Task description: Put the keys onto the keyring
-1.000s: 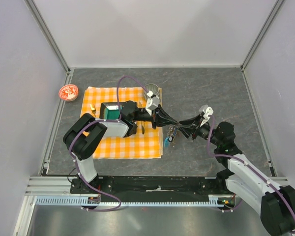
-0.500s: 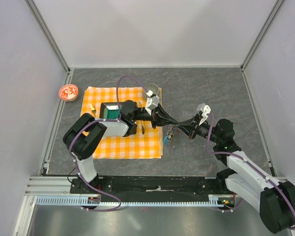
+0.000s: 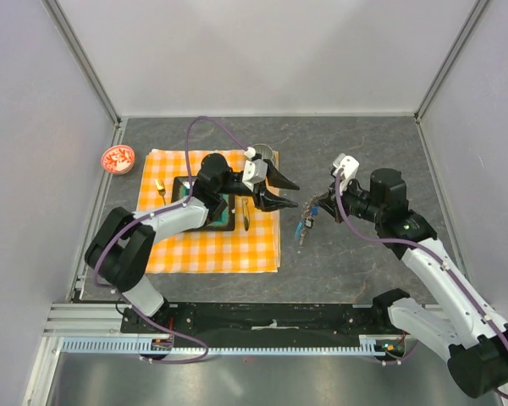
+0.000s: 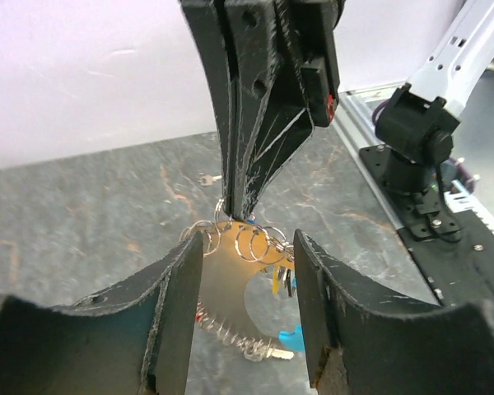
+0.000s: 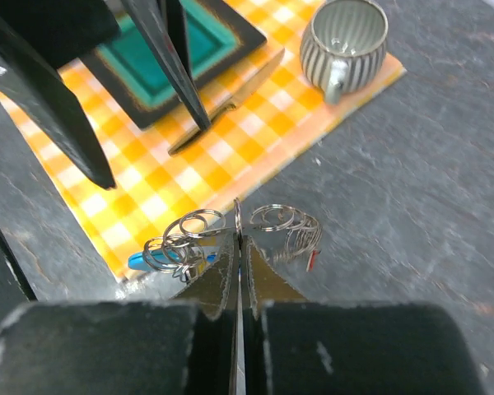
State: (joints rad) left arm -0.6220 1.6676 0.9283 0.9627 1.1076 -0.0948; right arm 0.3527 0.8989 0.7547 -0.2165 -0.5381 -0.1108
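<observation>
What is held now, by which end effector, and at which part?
The right end effector pinches the keyring by one of its thin metal rings. The left end effector is open and holds nothing.

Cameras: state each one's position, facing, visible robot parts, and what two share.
Top external: above, behind the robot, looking down on the grey table; both arms show, left fingers open, right fingers pinching a bunch of silver wire rings.
Left wrist: faces the right fingers and rings between its own fingers.
Right wrist: looks down past own shut fingers at the rings, an orange checked cloth and ribbed grey cup.
Shared: both wrist views show the rings.
</observation>
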